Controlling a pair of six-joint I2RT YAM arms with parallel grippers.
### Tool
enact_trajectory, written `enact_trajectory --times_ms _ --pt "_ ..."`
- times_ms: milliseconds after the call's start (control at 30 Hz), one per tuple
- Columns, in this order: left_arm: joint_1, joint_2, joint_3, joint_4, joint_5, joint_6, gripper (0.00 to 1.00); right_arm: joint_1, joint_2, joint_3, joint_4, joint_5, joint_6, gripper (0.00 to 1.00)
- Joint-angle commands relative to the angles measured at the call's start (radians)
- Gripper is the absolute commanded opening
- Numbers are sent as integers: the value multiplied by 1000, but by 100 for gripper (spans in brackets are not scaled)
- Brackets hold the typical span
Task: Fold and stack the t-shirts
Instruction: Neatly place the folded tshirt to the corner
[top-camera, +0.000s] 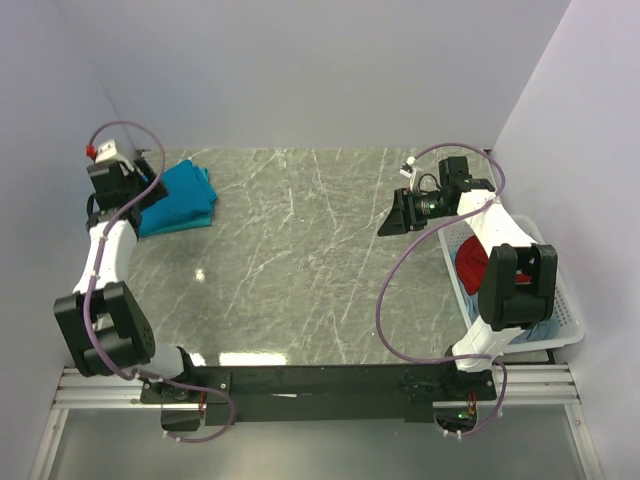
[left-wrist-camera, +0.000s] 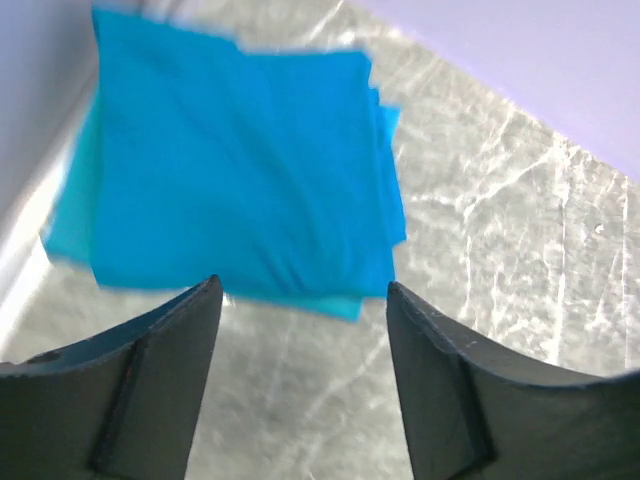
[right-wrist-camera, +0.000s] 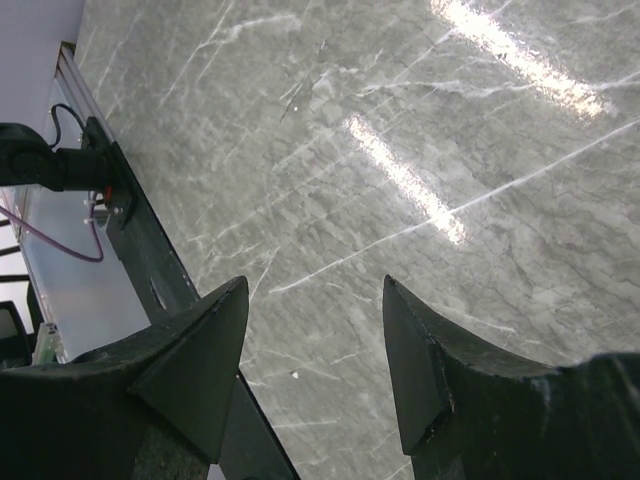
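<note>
The t-shirts (top-camera: 185, 198) lie folded in a bright teal-blue stack at the far left of the marble table, close to the left wall. In the left wrist view the stack (left-wrist-camera: 240, 170) fills the upper left, its layers' edges slightly offset. My left gripper (top-camera: 152, 192) hovers at the stack's left edge. Seen from the wrist, this gripper (left-wrist-camera: 305, 290) is open, with only bare marble between its fingers (left-wrist-camera: 170, 345). My right gripper (top-camera: 398, 216) hangs open over the table's right half, far from the shirts. From its own wrist camera, the right gripper (right-wrist-camera: 315, 285) holds nothing.
A white basket (top-camera: 570, 312) stands at the table's right edge beside the right arm, with a red cloth (top-camera: 470, 262) inside. The black front rail (right-wrist-camera: 130, 215) and cables show at the near edge. The walls close in on the left, back and right.
</note>
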Motion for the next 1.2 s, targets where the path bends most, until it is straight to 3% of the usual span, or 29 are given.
enact_trajectory --times_ms 0,233,567,867,1167 --pt "31 -51 -139 50 26 -159 70 7 -8 41 -7 -15 -17 63" --pt "98 -51 -287 166 -54 -362 67 6 -7 41 -7 -21 -20 63" --pt "118 233 -141 177 -89 -410 67 4 -5 45 -16 -21 -26 63" --pt "132 342 -71 145 -166 -396 65 6 -1 44 -13 -21 -26 63" --pt "158 454 14 139 -121 -322 44 4 1 44 -15 -18 -25 63"
